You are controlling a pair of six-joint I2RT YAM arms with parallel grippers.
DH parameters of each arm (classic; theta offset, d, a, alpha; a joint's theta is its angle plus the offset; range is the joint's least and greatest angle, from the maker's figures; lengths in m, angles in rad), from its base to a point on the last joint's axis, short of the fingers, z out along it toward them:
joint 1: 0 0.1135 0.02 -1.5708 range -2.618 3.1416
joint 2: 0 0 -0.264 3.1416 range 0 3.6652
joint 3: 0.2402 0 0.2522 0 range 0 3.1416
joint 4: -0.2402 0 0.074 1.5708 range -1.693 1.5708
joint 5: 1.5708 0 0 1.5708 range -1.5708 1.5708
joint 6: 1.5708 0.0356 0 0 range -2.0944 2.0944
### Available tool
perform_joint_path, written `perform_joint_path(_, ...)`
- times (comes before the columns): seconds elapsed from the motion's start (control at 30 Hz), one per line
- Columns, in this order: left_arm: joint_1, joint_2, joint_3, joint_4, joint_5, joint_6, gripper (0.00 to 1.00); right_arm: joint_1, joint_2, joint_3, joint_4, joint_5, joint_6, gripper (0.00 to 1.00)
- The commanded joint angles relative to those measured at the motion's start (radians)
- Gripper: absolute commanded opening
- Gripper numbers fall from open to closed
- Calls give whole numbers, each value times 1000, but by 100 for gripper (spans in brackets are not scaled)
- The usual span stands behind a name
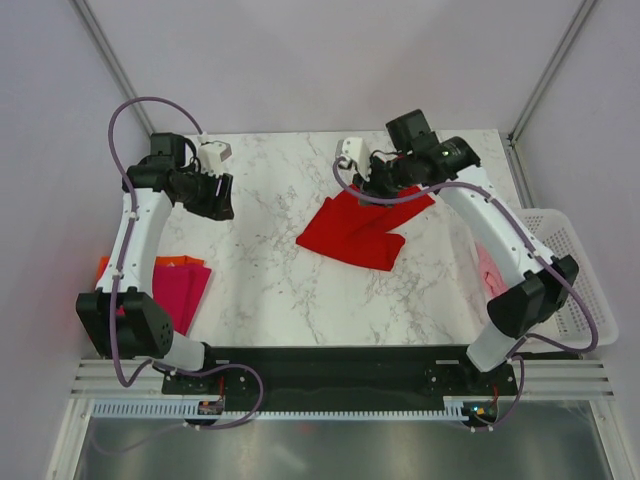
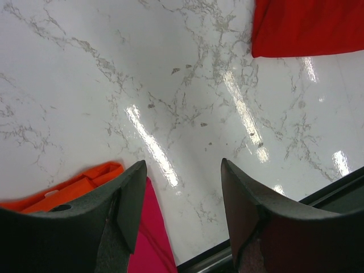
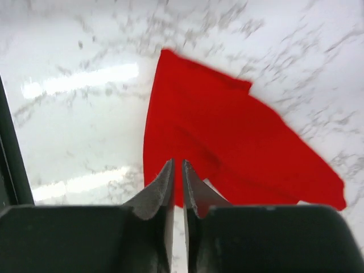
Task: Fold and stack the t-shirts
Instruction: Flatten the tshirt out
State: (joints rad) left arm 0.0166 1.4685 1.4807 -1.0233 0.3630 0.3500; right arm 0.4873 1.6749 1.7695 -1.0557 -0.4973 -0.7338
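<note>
A bright red t-shirt point(image 1: 360, 230) lies partly folded on the marble table, right of centre. It also shows in the right wrist view point(image 3: 227, 142) and at the top right of the left wrist view point(image 2: 307, 25). My right gripper point(image 1: 378, 182) hovers over the shirt's far edge; its jaws point(image 3: 177, 162) are shut to a thin slit with nothing between them. My left gripper point(image 1: 215, 200) is open and empty above the bare table point(image 2: 182, 165). A magenta t-shirt point(image 1: 182, 292) lies folded on an orange one point(image 1: 105, 268) at the left edge; both show in the left wrist view, magenta point(image 2: 151, 239) and orange point(image 2: 74, 185).
A white perforated basket point(image 1: 575, 270) stands off the table's right edge, with pale pink cloth point(image 1: 490, 272) beside the right arm. A black rail point(image 1: 330, 365) runs along the near edge between the arm bases.
</note>
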Motion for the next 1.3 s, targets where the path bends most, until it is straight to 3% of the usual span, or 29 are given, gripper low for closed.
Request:
perform_joint_path(0.0, 5, 15, 52, 9, 2, 33, 62, 2, -15, 140, -98, -66, 42, 18)
perform_joint_path(0.07, 5, 19, 61, 8, 7, 29, 62, 2, -11, 82, -90, -8, 7, 34)
perform_joint_path(0.23, 5, 12, 72, 8, -1, 33, 63, 2, -23, -255, -72, -3, -47, 38)
perform_joint_path(0.37, 5, 1, 59, 6, -4, 35, 63, 7, -107, -531, 92, 48, -67, 39)
perform_joint_path(0.47, 5, -2, 43, 6, -10, 35, 63, 28, -138, -623, 196, 114, -69, 39)
perform_joint_path(0.77, 6, 3, 49, 6, -13, 35, 63, 54, -55, -682, 425, 220, 36, 40)
perform_joint_path(1.0, 5, 3, 46, 5, -15, 37, 63, 69, 60, -682, 510, 269, 76, 39)
perform_joint_path(1.07, 6, 4, 46, 5, -15, 37, 63, 73, 86, -691, 545, 311, 86, 38)
perform_joint_path(1.13, 6, 7, 46, 6, -13, 37, 63, 82, 106, -690, 559, 341, 94, 29)
perform_joint_path(1.17, 5, 10, 46, 5, -13, 37, 63, 83, 114, -683, 557, 353, 96, 21)
perform_joint_path(1.2, 5, 12, 49, 5, -13, 35, 63, 92, 108, -682, 554, 359, 96, 4)
perform_joint_path(1.27, 6, 13, 52, 5, -15, 35, 63, 109, 24, -682, 537, 361, 76, 0)
